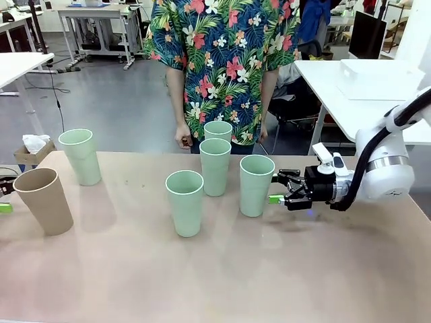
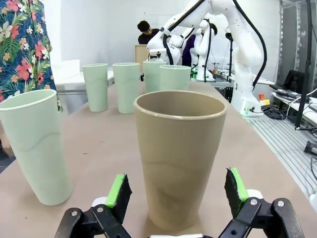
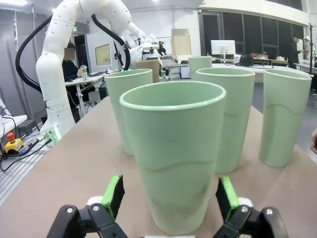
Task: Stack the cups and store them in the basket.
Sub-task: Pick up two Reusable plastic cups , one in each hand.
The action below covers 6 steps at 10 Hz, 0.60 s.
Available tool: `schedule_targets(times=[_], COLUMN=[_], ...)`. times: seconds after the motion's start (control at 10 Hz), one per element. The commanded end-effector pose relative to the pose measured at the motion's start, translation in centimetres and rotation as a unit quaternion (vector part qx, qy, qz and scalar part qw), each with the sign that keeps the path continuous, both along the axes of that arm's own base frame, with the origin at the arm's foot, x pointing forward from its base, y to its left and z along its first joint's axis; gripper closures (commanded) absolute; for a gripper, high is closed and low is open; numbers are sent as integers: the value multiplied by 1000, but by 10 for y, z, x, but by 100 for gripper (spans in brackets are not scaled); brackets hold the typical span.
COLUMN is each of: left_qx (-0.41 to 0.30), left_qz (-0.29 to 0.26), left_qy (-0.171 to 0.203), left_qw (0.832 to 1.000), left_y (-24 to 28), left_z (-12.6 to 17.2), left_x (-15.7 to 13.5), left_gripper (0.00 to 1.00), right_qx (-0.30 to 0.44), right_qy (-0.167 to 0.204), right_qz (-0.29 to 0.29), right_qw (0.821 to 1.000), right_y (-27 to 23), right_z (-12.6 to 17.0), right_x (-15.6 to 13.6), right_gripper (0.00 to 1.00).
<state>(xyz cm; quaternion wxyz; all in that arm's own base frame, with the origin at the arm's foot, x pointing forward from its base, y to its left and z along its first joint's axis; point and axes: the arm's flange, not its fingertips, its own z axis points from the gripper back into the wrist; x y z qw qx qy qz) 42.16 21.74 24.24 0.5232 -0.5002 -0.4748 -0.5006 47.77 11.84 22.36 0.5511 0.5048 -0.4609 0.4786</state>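
Several mint cups stand on the table: one at the left (image 1: 80,156), one in front (image 1: 184,202), two behind it (image 1: 215,166) (image 1: 218,131) and one on the right (image 1: 256,184). My right gripper (image 1: 277,187) is open at that right cup's side. In the right wrist view the cup (image 3: 173,153) stands between the spread fingers of the gripper (image 3: 171,193), untouched. The tan cup (image 1: 44,200) stands at the far left, and my left gripper (image 1: 4,196) is open beside it. The left wrist view has the tan cup (image 2: 179,153) between the gripper's (image 2: 179,191) green pads, with gaps on both sides.
A white basket (image 1: 377,79) sits on the white side table at the back right. A person in a flowered shirt (image 1: 222,60) stands at the far edge behind the cups. The table's near half (image 1: 215,276) is bare. A mint cup (image 2: 34,148) stands close beside the tan one.
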Motion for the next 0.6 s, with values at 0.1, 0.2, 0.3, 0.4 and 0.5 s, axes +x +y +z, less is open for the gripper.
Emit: schedule_targets(times=[0.1, 0.2, 0.3, 0.4, 0.5], left_qx=[14, 16, 16, 12, 11], left_qz=[-1, -5, -7, -13, -24], left_qy=[-25, -25, -25, -23, -15], left_qw=[1000, 1000, 1000, 1000, 1000], left_y=[-5, -7, -9, -12, -15], left_z=[-15, -18, -20, -21, -22], left_x=[-11, -10, -9, -9, -9], left_gripper=[0, 0, 0, 0, 0], right_qx=[16, 16, 15, 15, 15], right_qy=[-18, -17, -15, -12, -10], right_qz=[-7, -7, -7, -7, -7], right_qw=[1000, 1000, 1000, 1000, 1000], right_y=[9, 10, 11, 11, 12], right_z=[0, 0, 0, 0, 0], right_x=[-4, -4, -5, -6, -7], right_gripper=[0, 0, 0, 0, 0])
